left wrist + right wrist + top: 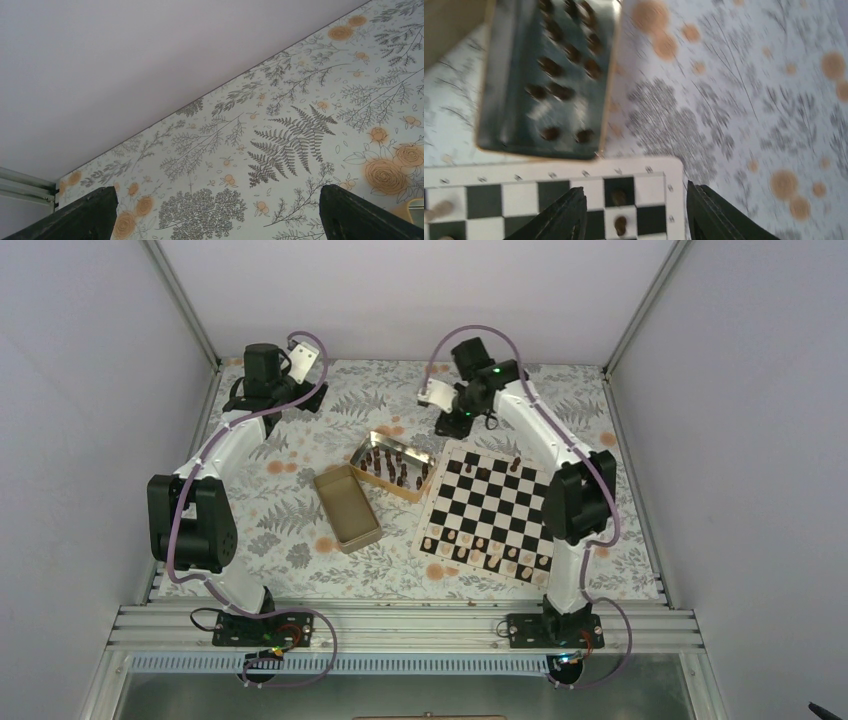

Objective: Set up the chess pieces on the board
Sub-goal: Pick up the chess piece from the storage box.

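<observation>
Toward the right side of the worktop (pixel 285 515), patterned with ferns and orange flowers: flat square chessboard (pixel 495 508) of black and white squares with a light wooden border, lying slightly skewed. On its near rows, pale light-wood pieces (pixel 485 552) already standing. On its far rows, only a few small dark brown wooden chess pieces (pixel 514 465) placed. Most of the dark set upright in the open golden rectangular tin (pixel 405 444) just off the board's far-left corner, probably put there for short carries. Beside that, nearer the worktop's front left, a second golden tin (pixel 347 510) with nothing inside, probably the lid set aside.

Right tool (pixel 635 192) above the board's far-left corner, at the edge toward the tin. Fingers (pixel 561 217) about half open, nothing between them, two dark pieces visible on squares below. Judged: unloaded and next to the tin, so next comes a reach for another dark piece. Wrist view blurred, piece types not readable.

Left tool (pixel 216 197) at the worktop's far-left corner, well apart from board and tins. Gaping wide, holding nothing, facing bare worktop. Likely parked there out of the right arm's way.
</observation>
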`<action>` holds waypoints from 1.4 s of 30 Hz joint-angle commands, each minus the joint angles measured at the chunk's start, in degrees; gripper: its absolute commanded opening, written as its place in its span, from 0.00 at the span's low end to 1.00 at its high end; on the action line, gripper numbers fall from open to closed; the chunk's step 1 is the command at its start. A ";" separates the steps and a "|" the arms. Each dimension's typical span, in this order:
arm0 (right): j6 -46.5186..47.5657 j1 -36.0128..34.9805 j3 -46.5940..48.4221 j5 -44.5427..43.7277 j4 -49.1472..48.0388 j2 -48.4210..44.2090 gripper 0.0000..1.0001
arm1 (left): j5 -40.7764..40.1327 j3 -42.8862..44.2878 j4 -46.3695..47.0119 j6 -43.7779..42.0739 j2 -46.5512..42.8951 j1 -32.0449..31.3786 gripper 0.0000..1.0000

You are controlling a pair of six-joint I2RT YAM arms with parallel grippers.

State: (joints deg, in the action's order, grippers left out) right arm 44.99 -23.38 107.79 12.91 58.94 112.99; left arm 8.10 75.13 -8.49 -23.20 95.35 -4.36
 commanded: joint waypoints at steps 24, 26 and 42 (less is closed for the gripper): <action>0.69 -12.92 4.47 5.90 -0.55 14.55 0.45 | -1.56 -0.95 1.37 -0.61 -0.97 -0.12 1.00; 0.59 -12.97 5.03 5.17 -0.54 15.66 0.45 | -1.51 -1.19 1.45 -0.61 -1.11 -0.12 1.00; 0.13 -12.95 6.29 4.22 -1.49 19.60 0.36 | -1.68 -2.43 2.17 -0.97 -1.77 -0.03 1.00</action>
State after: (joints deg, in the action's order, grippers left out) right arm 45.12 -35.68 112.25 17.26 57.71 130.52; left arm 6.61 73.54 -7.55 -23.53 95.31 -4.36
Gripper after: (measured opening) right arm 0.377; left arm 0.999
